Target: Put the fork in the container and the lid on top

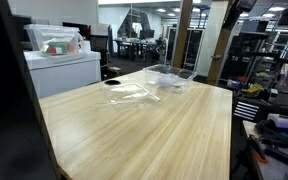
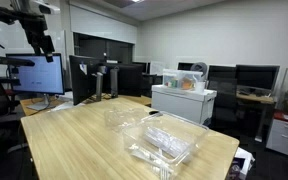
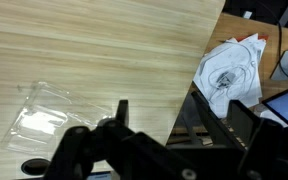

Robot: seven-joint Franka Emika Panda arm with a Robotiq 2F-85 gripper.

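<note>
The clear container (image 2: 170, 142) stands at the table's end and also shows in an exterior view (image 1: 171, 78). Pale streaks inside it may be the fork (image 2: 159, 165); I cannot tell for sure. The flat clear lid (image 2: 124, 117) lies beside it on the wood, and it also shows in an exterior view (image 1: 125, 93). My gripper (image 2: 42, 42) hangs high over the table. In the wrist view its fingers (image 3: 179, 112) are spread apart and hold nothing. A clear plastic piece (image 3: 44, 115) shows at that view's lower left.
The wooden table (image 1: 154, 130) is long. A white cabinet (image 2: 182, 103) with a clear box on it stands beside the table. Monitors (image 2: 39, 75) and dark chairs stand near the arm. Something white lies off the table's edge.
</note>
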